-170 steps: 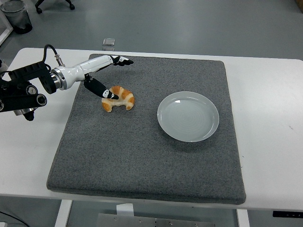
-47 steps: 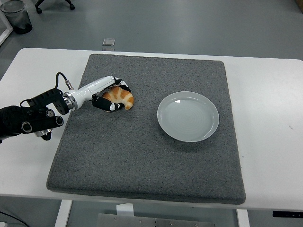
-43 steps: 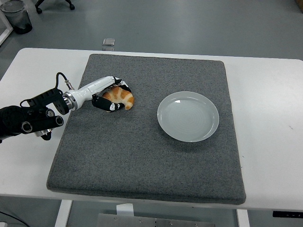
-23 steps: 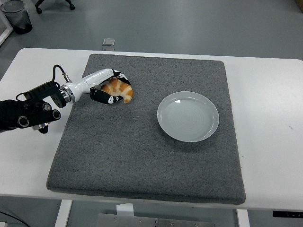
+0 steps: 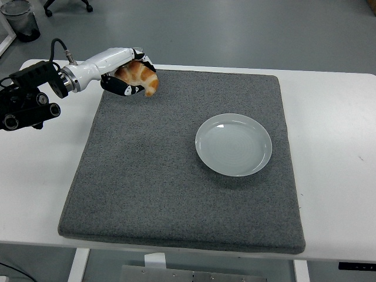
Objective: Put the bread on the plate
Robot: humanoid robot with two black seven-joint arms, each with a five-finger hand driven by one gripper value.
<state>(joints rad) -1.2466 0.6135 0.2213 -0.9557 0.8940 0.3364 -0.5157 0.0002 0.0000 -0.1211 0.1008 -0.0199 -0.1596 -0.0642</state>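
since half a second ago the left hand [image 5: 126,73] has risen off the dark grey felt mat [image 5: 176,194] and drawn back toward the mat's far left corner, carrying the golden-brown croissant-shaped piece of bread [image 5: 140,75] with it; a second ago the same bread lay lower down on the mat's left part with the hand wrapped around it. now the white-and-black left hand is closed around the bread, its black fingers [image 5: 120,89] curled beneath it and the white back of the hand over the top. one orange tip of the bread pokes out past the fingers on the plate's side. the bread is held up over the mat's far left corner, apart from the surface. the black left arm [image 5: 26,103] reaches in from the left edge over the white table [image 5: 346,147]. the round pale grey-green ceramic plate [image 5: 234,144] sits on the right half of the mat, holding nothing, well apart from the hand and the bread. the plate has not shifted.
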